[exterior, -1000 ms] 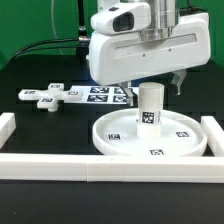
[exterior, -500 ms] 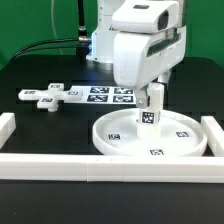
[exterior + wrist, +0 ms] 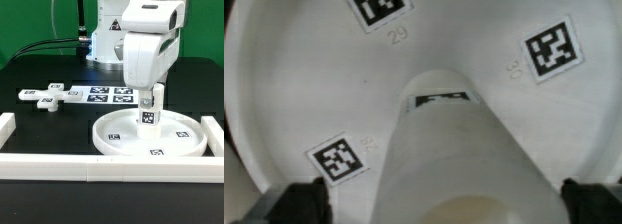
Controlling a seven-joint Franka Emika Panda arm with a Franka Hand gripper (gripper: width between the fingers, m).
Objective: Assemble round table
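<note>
Now hovering straight above the upright post (image 3: 150, 118) with the gripper (image 3: 151, 98) released, fingers (image 3: 304, 203) spread on either side and clear of its wall. Standing near the middle of the round rimmed disc (image 3: 125, 146), on the black table (image 3: 40, 128) behind the front white rail (image 3: 100, 166). Lying flat off to the exterior view's left, well apart from the disc: the cross-shaped piece (image 3: 45, 97), just beside the marker board (image 3: 105, 95).

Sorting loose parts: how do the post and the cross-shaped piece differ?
The post stands upright on the disc; the cross-shaped piece lies flat on the black table. The post is under the pincer; the cross-shaped piece lies apart, to the exterior view's left. Both are white and tagged.
</note>
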